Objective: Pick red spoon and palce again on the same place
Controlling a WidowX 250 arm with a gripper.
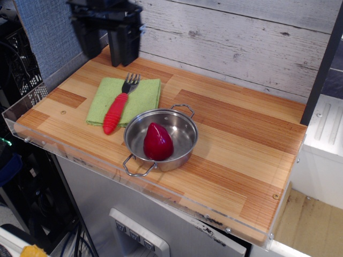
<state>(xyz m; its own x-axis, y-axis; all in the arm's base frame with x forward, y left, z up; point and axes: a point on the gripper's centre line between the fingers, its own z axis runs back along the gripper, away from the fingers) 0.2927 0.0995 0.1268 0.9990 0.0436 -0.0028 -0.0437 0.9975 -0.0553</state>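
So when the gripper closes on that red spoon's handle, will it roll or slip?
The red spoon probably grips well: its thick handle is ribbed. That round handle might roll slightly if nudged, though the green cloth beneath should damp it. It looks stiff and light.

Bright, even light; sharp focus; soft glare inside the steel pot (179, 120).

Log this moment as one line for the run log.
gripper: jaws open, empty, above table rear-left | red spoon: on green napkin | grasp: not started
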